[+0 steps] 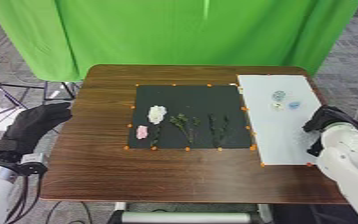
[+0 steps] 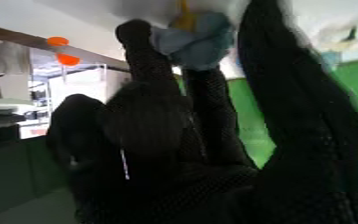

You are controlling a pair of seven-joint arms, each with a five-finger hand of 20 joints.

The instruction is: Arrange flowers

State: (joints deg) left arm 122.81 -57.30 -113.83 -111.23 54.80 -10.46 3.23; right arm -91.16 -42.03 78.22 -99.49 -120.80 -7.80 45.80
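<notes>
While the right hand's fingers (image 1: 320,119) are curled partly closed, a blue flower (image 2: 204,46) overlaps one; whether held, I cannot tell.

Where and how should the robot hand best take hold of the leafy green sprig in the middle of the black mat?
I would pinch the green sprig by its thin stems, coming down from above and closing across them from left and right. It lies flat on the black mat, leaves toward the far edge, stems toward the robot, so that grip should spare the leaves.
</notes>
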